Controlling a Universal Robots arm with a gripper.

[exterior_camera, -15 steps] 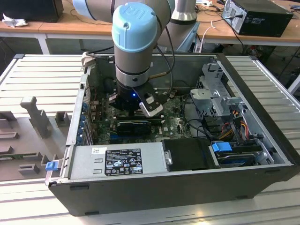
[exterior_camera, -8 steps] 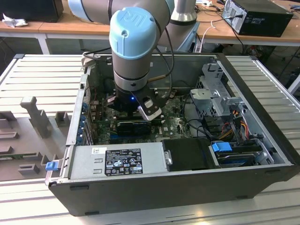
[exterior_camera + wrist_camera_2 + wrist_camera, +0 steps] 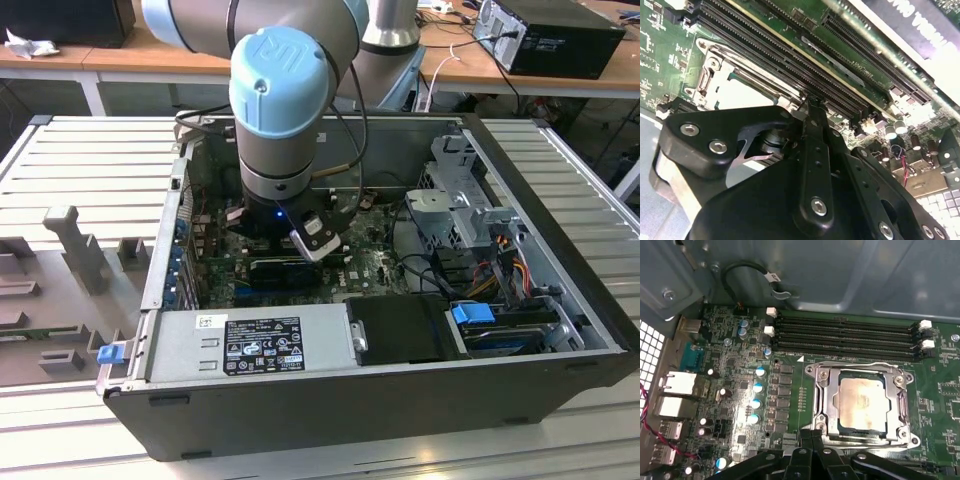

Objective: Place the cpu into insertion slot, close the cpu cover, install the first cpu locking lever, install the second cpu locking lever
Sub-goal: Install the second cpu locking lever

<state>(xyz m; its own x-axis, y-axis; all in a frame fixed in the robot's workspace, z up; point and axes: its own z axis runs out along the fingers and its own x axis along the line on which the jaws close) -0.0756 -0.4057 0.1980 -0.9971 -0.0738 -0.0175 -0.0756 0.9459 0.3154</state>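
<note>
— Where the arm (image 3: 290,90) reaches into the open case (image 3: 560,290), what sits under it?

— The board (image 3: 740,390), with the gripper (image 3: 812,432) hanging low over it, just beside the socket's edge.

— And the cpu?

— In the first wrist view the cpu (image 3: 862,402) lies flat in the slot (image 3: 834,407), its dull metal top facing up. The cover (image 3: 860,371) is down around it, framing the chip through its window. In the second wrist view the same chip (image 3: 742,92) shows past the black fingers (image 3: 814,135).

— Are the fingers holding anything?

— No. Their tips meet, narrow, with nothing between them, close to the socket's rim near the memory slots (image 3: 845,335).

— Are they touching the frame?

— I cannot tell; the tips sit right at its edge.

— Anything else nearby?

— A row of capacitors (image 3: 757,395) beside the socket and a grey power supply (image 3: 250,340) along the case's near side in the exterior view.
</note>
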